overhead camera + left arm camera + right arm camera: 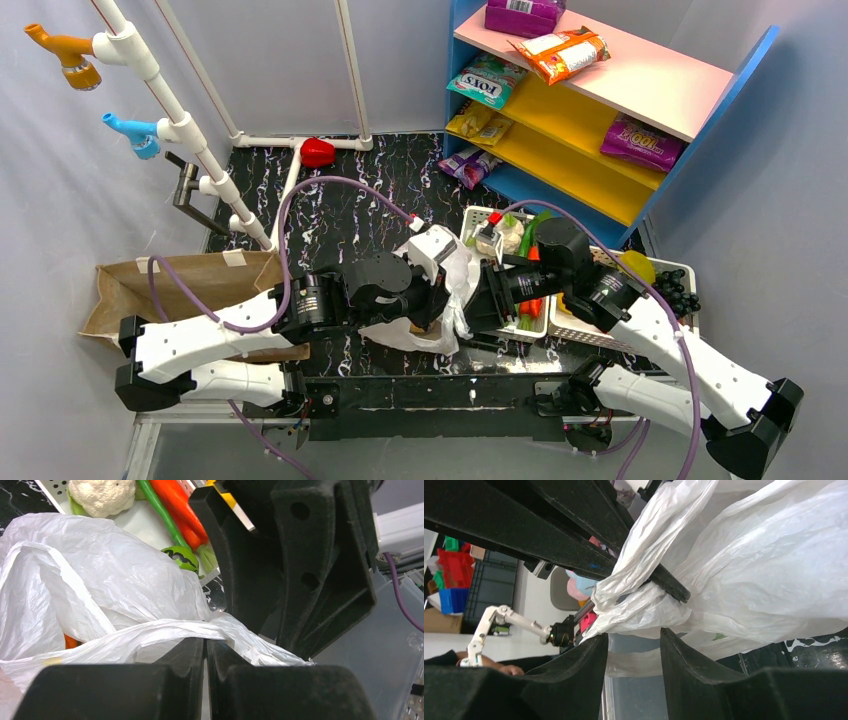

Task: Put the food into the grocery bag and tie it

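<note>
Between the left gripper (205,642) tips, pinched tight: a twisted handle strand of the bag (105,575). Beyond those tips, bulging and crumpled, with something orange, likely food (70,641), showing through the film low on the left. Opposite, right gripper (634,642) spread, a second bunched strand at the mouth of its jaws, not yet closed on. Thin, soft, slick plastic by the look of it: next to weightless, no stiffness, apt to slip from a loose pinch or tear under a sharp tug. Best taken where gathered into a rope, close to the left tips, not on the flat billowing wall. Worth closing fully before any pull, then pulling slowly to keep the load from rolling. Past the bag, farther from the left tips, tray (47,486) of vegetables.
</note>
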